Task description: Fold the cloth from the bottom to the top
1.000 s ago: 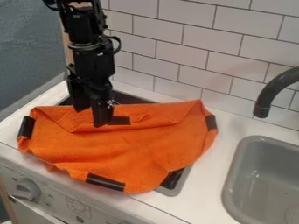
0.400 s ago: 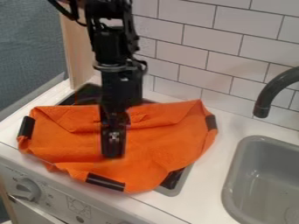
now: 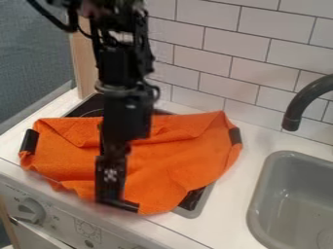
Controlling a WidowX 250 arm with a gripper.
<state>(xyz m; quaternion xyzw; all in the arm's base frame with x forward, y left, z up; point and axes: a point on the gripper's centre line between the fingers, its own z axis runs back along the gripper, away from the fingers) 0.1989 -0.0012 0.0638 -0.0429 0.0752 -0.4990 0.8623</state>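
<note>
Low left of centre, the end effector (image 3: 110, 192) — whether wide or narrow, I cannot tell — hangs at the bottom edge of the orange cloth (image 3: 175, 165), draped over the stovetop (image 3: 93, 105); next: grip, lift, fold upward.

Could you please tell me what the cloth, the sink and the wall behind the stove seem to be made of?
The cloth looks like soft matte fabric, perhaps microfibre, given its folds and finely textured surface. The sink seems smooth grey plastic or painted metal. The wall looks like glossy white tile with dark grout lines, or a printed imitation.
</note>
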